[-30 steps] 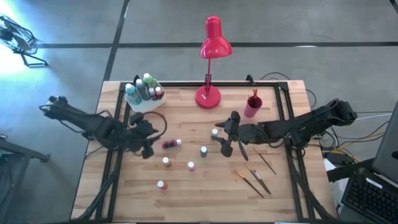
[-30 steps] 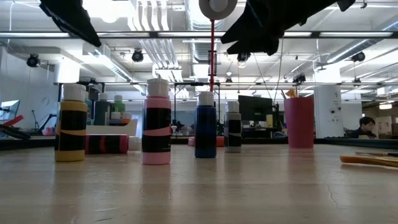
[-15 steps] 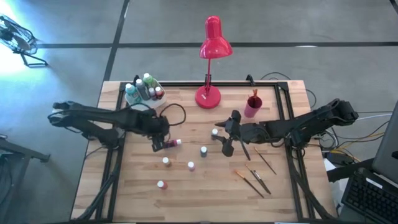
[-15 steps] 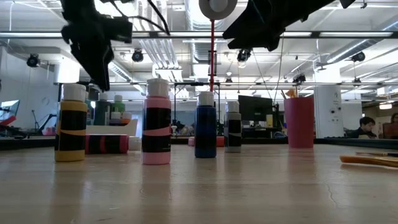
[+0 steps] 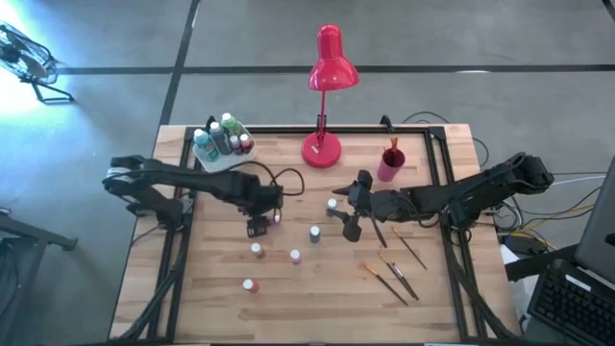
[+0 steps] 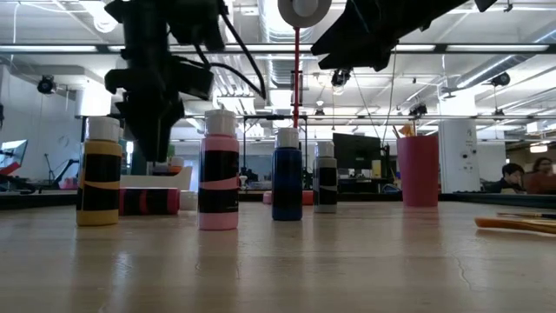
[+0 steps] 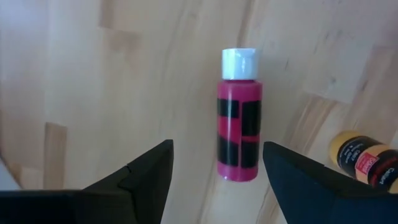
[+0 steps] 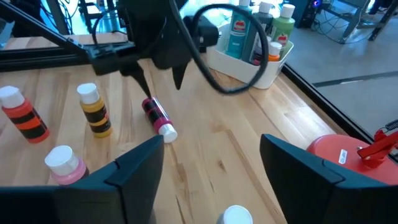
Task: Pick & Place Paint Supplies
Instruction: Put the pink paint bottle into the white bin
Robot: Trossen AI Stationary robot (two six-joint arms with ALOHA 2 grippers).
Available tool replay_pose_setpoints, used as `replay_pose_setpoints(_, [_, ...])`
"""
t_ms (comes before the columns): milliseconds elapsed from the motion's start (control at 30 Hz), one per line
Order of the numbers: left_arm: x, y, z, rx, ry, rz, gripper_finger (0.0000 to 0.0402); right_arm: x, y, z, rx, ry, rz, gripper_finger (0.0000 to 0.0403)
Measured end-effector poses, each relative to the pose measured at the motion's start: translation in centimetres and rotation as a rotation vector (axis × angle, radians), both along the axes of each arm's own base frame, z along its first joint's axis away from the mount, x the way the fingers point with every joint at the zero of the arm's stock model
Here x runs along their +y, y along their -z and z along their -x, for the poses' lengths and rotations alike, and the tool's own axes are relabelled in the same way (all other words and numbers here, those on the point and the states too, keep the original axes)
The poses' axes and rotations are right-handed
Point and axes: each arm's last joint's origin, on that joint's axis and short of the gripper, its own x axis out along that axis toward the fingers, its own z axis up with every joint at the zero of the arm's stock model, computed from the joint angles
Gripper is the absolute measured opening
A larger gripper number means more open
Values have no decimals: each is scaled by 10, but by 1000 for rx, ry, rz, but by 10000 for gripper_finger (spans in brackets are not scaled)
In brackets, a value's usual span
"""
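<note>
Magenta paint bottle (image 7: 239, 116) lies on its side on the wood worktop (image 5: 288, 298), white cap on. My left gripper (image 5: 258, 228) hovers right over it, fingers spread wide, gripping nothing. My right gripper (image 5: 350, 229) waits mid-worktop near the brushes (image 5: 389, 278), fingers apart, empty.

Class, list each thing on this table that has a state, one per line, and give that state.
left gripper: open, above the magenta bottle
right gripper: open, holding nothing
magenta bottle: lying flat, capped
yellow bottle: upright, capped
pink cup: upright, holding brushes
loose brushes: lying flat
</note>
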Motion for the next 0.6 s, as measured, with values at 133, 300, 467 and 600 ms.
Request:
replay_pose_setpoints(133, [0,2,-14,-1,20,30,253,0,0,0,1,0,0,267])
replay_pose_setpoints(300, [0,9,-25,22,30,33,253,0,1,0,7,2,3,257])
replay_pose_setpoints(467, [-1,16,-26,56,33,50,250,0,3,2,37,2,8,239])
replay_pose_setpoints(600, [-1,11,-23,41,32,51,250,0,5,2,53,5,7,233])
